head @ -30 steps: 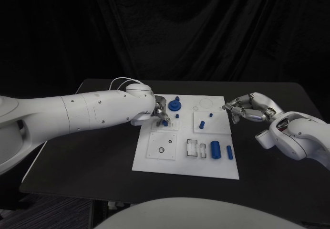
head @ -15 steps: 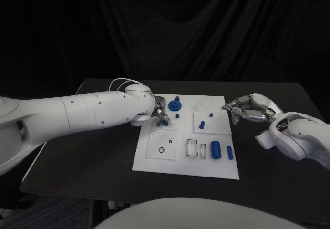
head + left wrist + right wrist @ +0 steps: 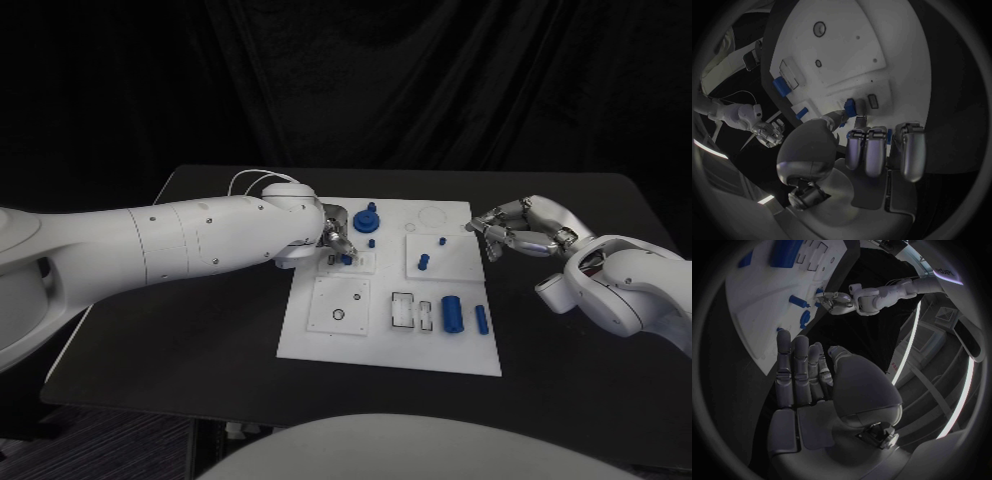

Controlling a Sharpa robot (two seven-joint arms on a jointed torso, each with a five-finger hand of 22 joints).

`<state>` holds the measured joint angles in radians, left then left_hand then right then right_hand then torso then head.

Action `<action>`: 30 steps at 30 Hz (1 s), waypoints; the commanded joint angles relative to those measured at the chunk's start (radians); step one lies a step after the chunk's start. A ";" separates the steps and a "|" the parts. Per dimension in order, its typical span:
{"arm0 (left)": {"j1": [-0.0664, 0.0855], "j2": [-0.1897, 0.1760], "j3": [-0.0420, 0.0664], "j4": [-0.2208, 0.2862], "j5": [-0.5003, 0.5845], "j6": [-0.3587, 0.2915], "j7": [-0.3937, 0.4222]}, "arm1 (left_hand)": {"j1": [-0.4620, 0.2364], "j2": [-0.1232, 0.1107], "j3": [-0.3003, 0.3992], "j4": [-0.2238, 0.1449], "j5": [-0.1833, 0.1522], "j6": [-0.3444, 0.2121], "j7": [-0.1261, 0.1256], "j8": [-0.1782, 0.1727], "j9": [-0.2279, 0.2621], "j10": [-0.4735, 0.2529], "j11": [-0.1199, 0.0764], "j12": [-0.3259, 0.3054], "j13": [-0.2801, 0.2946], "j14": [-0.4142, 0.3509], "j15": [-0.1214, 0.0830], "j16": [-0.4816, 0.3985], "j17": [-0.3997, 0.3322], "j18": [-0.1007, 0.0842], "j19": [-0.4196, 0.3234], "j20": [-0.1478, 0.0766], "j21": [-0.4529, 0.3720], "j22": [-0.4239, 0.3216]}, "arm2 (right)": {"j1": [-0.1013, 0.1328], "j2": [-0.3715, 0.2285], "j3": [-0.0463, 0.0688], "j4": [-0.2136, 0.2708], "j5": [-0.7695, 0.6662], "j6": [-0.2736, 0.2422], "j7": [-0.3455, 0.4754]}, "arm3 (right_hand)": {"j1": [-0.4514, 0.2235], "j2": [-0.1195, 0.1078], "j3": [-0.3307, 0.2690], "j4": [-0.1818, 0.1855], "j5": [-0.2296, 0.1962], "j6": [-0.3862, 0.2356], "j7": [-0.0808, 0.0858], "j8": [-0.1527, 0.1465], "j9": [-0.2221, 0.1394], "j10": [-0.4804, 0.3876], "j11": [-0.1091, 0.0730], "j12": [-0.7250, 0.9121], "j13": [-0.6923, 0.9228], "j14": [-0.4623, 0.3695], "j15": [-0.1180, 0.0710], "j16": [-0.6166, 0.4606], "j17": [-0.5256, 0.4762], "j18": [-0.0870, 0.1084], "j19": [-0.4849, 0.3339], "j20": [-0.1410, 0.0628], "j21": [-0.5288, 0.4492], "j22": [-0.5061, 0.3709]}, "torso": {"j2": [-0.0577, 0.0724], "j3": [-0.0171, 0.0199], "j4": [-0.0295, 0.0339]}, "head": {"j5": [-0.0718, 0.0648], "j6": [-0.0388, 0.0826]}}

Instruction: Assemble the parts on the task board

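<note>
Matt white task board [image 3: 325, 335], seemingly plastic

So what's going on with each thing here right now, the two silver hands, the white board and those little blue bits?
Left hand: over the board's far left part, fingertips at a small blue peg.
Right hand: off the board's right edge, fingers curled, holding nothing.
White task board: flat on the black table.
Large blue cylinder: lying on the board.
Slim blue bar: lying beside the cylinder.
Blue knobbed part: standing upright on the board.
</note>
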<state>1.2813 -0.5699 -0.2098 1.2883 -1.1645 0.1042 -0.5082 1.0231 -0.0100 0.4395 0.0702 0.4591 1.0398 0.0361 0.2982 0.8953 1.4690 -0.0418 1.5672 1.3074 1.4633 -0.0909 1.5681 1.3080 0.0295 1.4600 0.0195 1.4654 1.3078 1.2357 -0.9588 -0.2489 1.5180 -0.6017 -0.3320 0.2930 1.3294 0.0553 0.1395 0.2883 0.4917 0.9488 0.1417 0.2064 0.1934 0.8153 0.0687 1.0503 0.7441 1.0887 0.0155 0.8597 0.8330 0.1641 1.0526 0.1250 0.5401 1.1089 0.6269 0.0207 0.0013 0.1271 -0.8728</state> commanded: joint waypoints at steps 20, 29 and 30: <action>-0.015 0.000 -0.001 -0.002 -0.002 0.032 -0.002 | -0.160 0.006 -0.217 0.179 -0.359 0.019 0.006 -0.073 -0.027 0.102 0.015 0.004 0.263 0.107 0.011 0.003 0.263 0.023 -0.011 0.012 -0.023 0.058 | -0.004 0.001 0.001 -0.002 -0.003 0.029 -0.029 | 0.006 0.006 -0.003 0.001 0.003 -0.003 -0.003 0.005 0.001 -0.002 0.003 0.001 -0.003 -0.009 0.001 -0.006 -0.003 0.017 0.003 0.001 -0.005 -0.002 | 0.000 0.0012 -0.0005 | 0.000 0.000; -0.018 -0.001 -0.001 -0.006 -0.002 0.040 -0.018 | -0.181 0.012 -0.290 0.218 -0.399 0.024 0.008 -0.087 -0.033 0.102 0.017 0.004 0.263 0.107 0.013 0.003 0.263 0.024 -0.012 0.014 -0.029 0.056 | -0.004 0.001 0.001 -0.002 -0.003 0.034 -0.032 | 0.006 0.006 -0.003 0.001 0.003 -0.003 -0.004 0.005 0.001 -0.002 0.003 0.001 -0.003 -0.009 0.001 -0.005 -0.003 0.017 0.003 0.001 -0.005 -0.002 | 0.000 0.0007 -0.0006 | 0.000 0.000; -0.018 -0.002 -0.001 -0.006 -0.002 0.037 -0.021 | -0.183 0.014 -0.294 0.219 -0.400 0.025 0.008 -0.088 -0.033 0.102 0.017 0.004 0.263 0.107 0.013 0.003 0.263 0.024 -0.012 0.014 -0.029 0.056 | -0.004 0.001 0.001 -0.002 -0.003 0.035 -0.033 | 0.006 0.006 -0.003 0.001 0.003 -0.003 -0.004 0.005 0.001 -0.002 0.003 0.001 -0.003 -0.009 0.001 -0.005 -0.003 0.017 0.003 0.001 -0.005 -0.002 | 0.000 0.0009 -0.0009 | -0.001 0.000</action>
<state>1.2743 -0.5712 -0.2054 1.2841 -1.1662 0.1093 -0.5110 0.8496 0.0007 0.1534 0.2896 0.0658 1.0635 0.0410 0.2138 0.8879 1.4652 -0.0314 1.5672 1.3074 1.4670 -0.0873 1.5682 1.3077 0.0461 1.4494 0.0302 1.4400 1.3076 1.2349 -0.9578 -0.2489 1.5161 -0.6018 -0.3094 0.2792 1.3294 0.0553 0.1395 0.2883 0.4916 0.9488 0.1417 0.2063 0.1934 0.8153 0.0687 1.0503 0.7428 1.0888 0.0155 0.8597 0.8313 0.1641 1.0526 0.1250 0.5401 1.1081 0.6266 0.0218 0.0008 0.1269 -0.8728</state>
